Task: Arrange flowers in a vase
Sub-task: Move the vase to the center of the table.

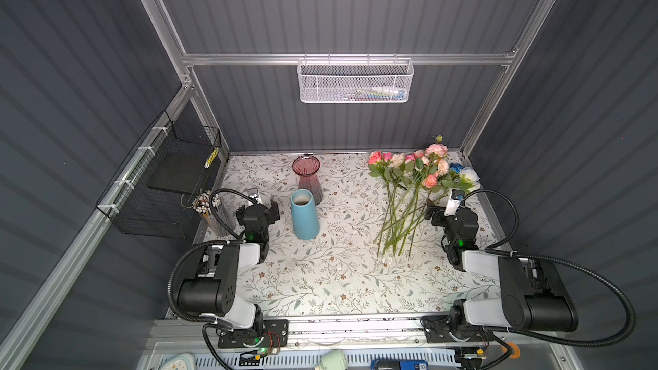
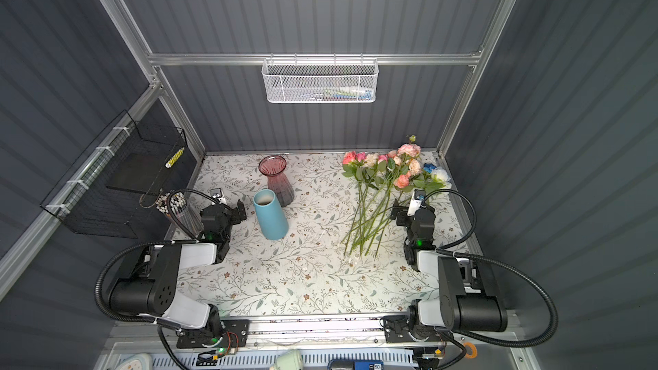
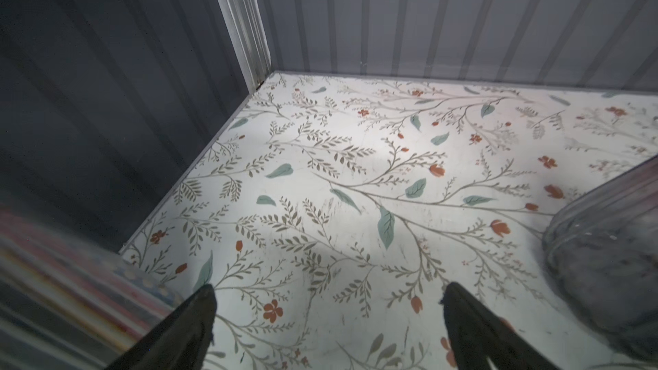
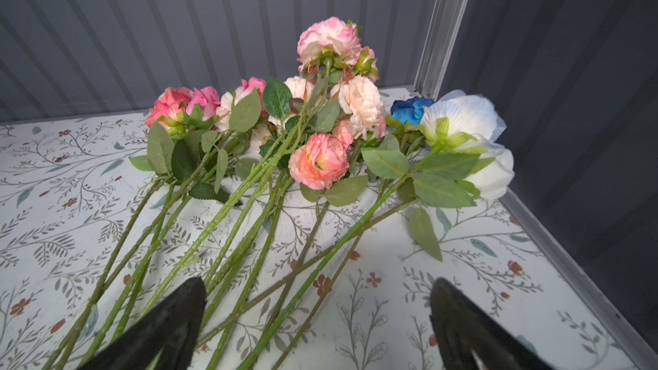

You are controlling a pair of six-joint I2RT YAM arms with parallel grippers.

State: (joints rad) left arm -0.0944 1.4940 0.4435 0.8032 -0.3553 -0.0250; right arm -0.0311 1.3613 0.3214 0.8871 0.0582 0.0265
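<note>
Artificial flowers heaped far right on tabletop, stems crossing. Likely light, springy, blooms crushable: pinch one bare stem mid-length. Right gripper and left gripper both gape, empty.

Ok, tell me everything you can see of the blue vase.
The blue vase is a matte light-blue piece, ceramic by the look, tapering from a wider base to a round open mouth with a pale inside. It stands upright, no flowers in it, on the floral table cover, left of centre, just in front of the pink glass vase; whether the two touch cannot be told. Nothing else touches it.
</note>
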